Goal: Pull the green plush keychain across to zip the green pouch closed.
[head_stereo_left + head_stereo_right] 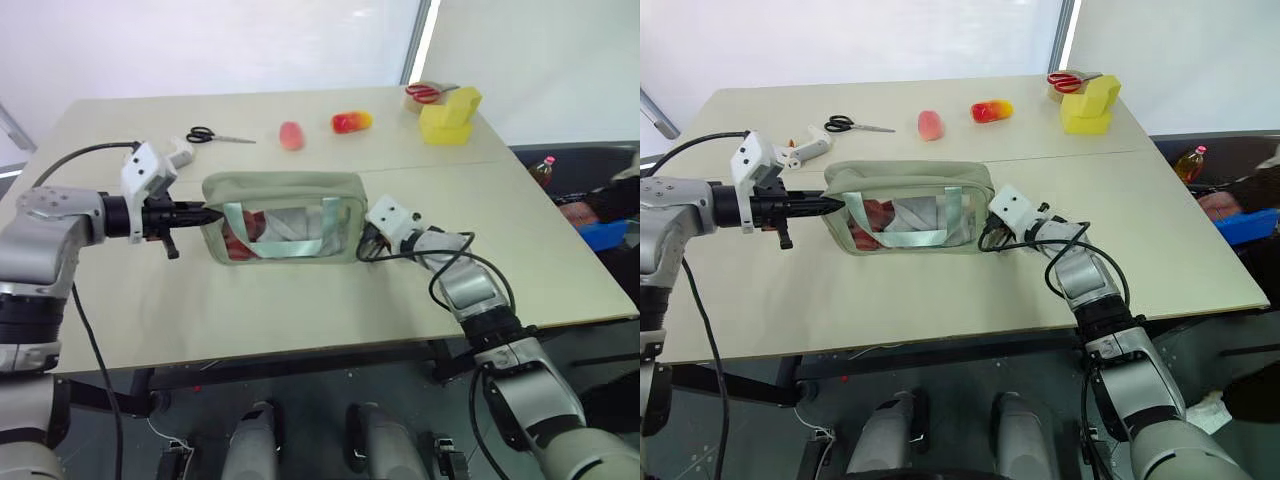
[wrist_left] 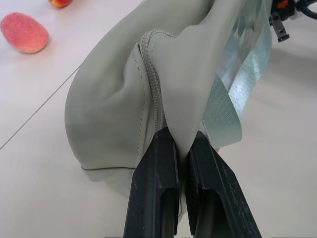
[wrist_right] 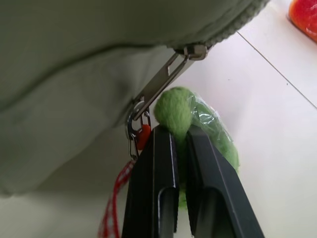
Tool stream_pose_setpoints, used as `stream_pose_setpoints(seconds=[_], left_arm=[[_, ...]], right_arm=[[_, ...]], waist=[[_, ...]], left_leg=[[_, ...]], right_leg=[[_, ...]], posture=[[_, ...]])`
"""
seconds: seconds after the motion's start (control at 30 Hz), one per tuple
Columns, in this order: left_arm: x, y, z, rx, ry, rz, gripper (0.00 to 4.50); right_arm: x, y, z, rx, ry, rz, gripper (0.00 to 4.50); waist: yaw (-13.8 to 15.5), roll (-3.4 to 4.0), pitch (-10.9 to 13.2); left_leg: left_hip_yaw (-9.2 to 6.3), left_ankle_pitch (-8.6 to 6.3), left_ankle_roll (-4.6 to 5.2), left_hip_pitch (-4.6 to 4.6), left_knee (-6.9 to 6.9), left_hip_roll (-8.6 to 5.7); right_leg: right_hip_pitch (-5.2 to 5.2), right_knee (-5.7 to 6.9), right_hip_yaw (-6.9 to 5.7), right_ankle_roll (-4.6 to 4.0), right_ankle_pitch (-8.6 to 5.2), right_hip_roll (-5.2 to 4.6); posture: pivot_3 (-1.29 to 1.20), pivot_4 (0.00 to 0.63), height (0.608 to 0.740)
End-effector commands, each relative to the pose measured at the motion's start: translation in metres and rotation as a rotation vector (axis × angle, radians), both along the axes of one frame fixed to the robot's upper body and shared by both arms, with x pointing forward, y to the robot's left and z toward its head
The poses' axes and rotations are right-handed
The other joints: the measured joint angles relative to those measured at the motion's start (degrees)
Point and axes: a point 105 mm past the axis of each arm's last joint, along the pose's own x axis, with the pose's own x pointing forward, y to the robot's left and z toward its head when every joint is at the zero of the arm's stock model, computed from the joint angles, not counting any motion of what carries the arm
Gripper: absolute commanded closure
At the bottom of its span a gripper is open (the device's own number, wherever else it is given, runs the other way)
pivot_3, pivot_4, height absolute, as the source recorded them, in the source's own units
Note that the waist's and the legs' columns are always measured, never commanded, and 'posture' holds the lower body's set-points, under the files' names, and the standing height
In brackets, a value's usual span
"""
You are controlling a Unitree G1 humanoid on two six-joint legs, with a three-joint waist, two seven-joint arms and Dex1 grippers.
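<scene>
Right wrist view — fuzzy green plush keychain [image 3: 174, 113]

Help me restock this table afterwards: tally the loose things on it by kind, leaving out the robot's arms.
Pouch: 1, the green pouch with the green plush keychain on its zipper
Scissors: 2, black-handled scissors and red-handled scissors
Plush fruit: 2, pink plush fruit and red-yellow plush fruit
Yellow block: 1
White tool: 1
Tape roll: 1
Total: 8
</scene>
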Motion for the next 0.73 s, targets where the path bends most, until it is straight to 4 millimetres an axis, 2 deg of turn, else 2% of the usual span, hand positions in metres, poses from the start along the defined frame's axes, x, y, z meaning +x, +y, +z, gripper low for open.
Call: stream_pose_setpoints(seconds=[0.03,0.07,0.1,0.17,0.27,0.37,0.4,0.57,0.63,0.73], left_arm=[[-0.002,0.003,0.007,0.015,-0.03,0.015,4.5],[-0.002,0.003,0.008,0.012,-0.033,0.018,4.5],[-0.002,0.003,0.01,0.008,-0.038,0.024,4.13],[-0.004,0.006,0.015,-0.011,-0.032,0.026,3.33],[-0.003,0.015,0.021,-0.003,-0.035,0.049,1.91],[-0.004,0.021,0.031,-0.015,-0.04,0.057,0.32],[-0.005,0.023,0.035,-0.021,-0.043,0.058,0.05],[-0.012,0.039,0.05,-0.047,-0.051,0.093,0.05],[-0.01,0.045,0.054,-0.056,-0.063,0.134,0.05],[-0.013,0.044,0.057,-0.091,-0.069,0.123,0.05]], right_arm=[[-0.005,0.005,0.002,0.042,0.04,0.03,4.44],[-0.003,0.001,0.018,0.091,0.027,0.026,4.44],[-0.004,-0.001,0.031,0.132,0.03,0.034,4.11],[-0.013,-0.007,0.059,0.198,0.07,0.097,3.29],[-0.045,-0.013,0.103,0.259,0.159,0.251,1.87],[-0.066,-0.018,0.13,0.245,0.191,0.318,0.25],[-0.071,-0.019,0.136,0.233,0.196,0.331,0.02],[-0.089,-0.008,0.169,0.297,0.211,0.393,0.02],[-0.091,-0.006,0.17,0.293,0.212,0.394,0.02],[-0.087,-0.006,0.168,0.292,0.188,0.354,0.02]], waist=[[0.0,0.0,0.0],[0.0,0.0,0.0],[0.1,0.0,0.0],[0.2,0.05,0.0],[0.6,0.04,0.0],[0.6,0.03,0.0],[0.5,0.03,0.0],[0.1,0.06,0.0],[0.3,0.06,0.0],[0.6,0.05,0.0]], left_leg=[[0.0,-0.01,-0.01,0.08,-0.03,0.0],[-0.01,-0.01,-0.01,0.11,-0.05,0.0],[-0.02,-0.01,-0.01,0.09,-0.05,0.01],[-0.02,-0.01,-0.01,0.03,-0.02,0.0],[-0.03,0.01,0.01,-0.29,0.03,0.0],[-0.03,0.0,0.01,-0.3,0.0,0.0],[-0.04,-0.01,0.0,-0.29,-0.04,0.0],[-0.01,-0.03,-0.02,-0.28,-0.08,0.01],[-0.01,-0.03,-0.01,-0.29,-0.14,0.01],[-0.01,-0.03,-0.02,-0.29,-0.13,0.01]], right_leg=[[0.07,-0.01,0.0,0.0,0.0,0.0],[0.09,-0.01,0.0,0.0,0.0,0.0],[0.09,-0.01,0.0,-0.01,0.0,0.0],[0.06,-0.02,0.0,-0.01,0.0,-0.01],[-0.24,-0.01,0.0,-0.01,0.0,-0.03],[-0.32,-0.03,-0.01,-0.01,-0.01,-0.03],[-0.32,-0.05,-0.01,-0.02,-0.01,-0.02],[-0.41,-0.08,0.01,-0.07,0.01,-0.04],[-0.45,-0.08,0.01,-0.08,0.01,-0.05],[-0.45,-0.16,-0.02,-0.1,-0.01,-0.07]], posture=[[0.0,0.15,0.74],[0.0,0.15,0.74],[0.0,0.15,0.74],[0.0,0.15,0.74],[0.0,0.15,0.74],[0.0,0.15,0.74],[0.0,0.15,0.74],[0.0,0.15,0.74],[0.0,0.15,0.74],[0.0,0.15,0.74]])
